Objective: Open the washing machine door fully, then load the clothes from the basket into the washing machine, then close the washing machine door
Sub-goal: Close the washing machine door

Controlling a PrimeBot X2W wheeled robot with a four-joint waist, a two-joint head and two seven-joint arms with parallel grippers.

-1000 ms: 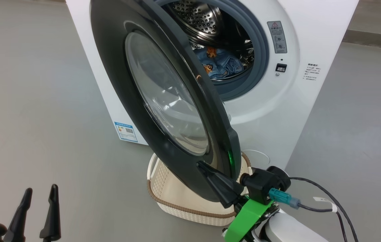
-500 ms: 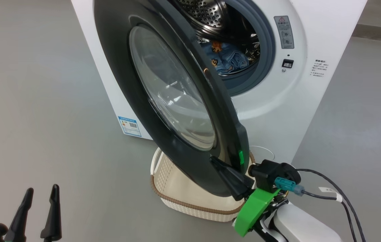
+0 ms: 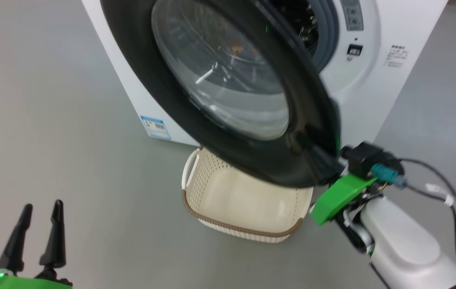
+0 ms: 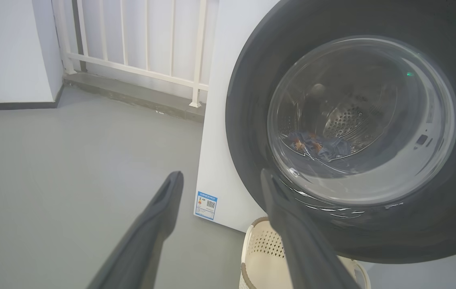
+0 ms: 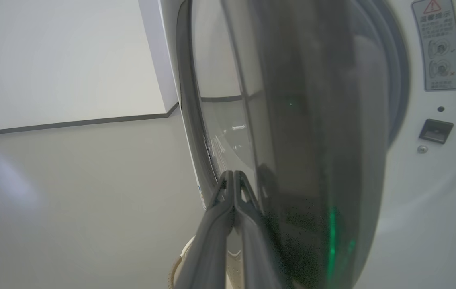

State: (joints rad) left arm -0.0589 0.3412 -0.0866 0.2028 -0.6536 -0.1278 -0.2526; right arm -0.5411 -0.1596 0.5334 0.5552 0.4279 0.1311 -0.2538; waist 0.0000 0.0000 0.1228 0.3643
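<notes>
The washing machine door [image 3: 252,168], black-rimmed with a glass bowl, stands partly swung over the drum opening of the white washing machine [image 3: 372,100]. My right gripper [image 3: 312,150] is shut with nothing in it, its fingers [image 5: 234,188] lying against the door's outer rim near the free edge. Blue clothes [image 4: 318,144] with orange patches lie in the drum, seen through the glass. The cream basket [image 3: 228,226] sits on the floor under the door with nothing in it. My left gripper [image 3: 42,205] hangs open at the lower left, well apart from the door [image 4: 248,120].
A blue sticker [image 3: 154,126] marks the washer's lower left corner. The door latch slot [image 5: 435,130] sits on the front panel right of the opening. Cables [image 3: 444,192] trail from my right wrist. A white railing [image 4: 139,40] stands behind the grey floor.
The door has swung further towards the opening with my right gripper against it, now covering most of the drum. The head camera has shifted too. The left gripper has kept its pose.
</notes>
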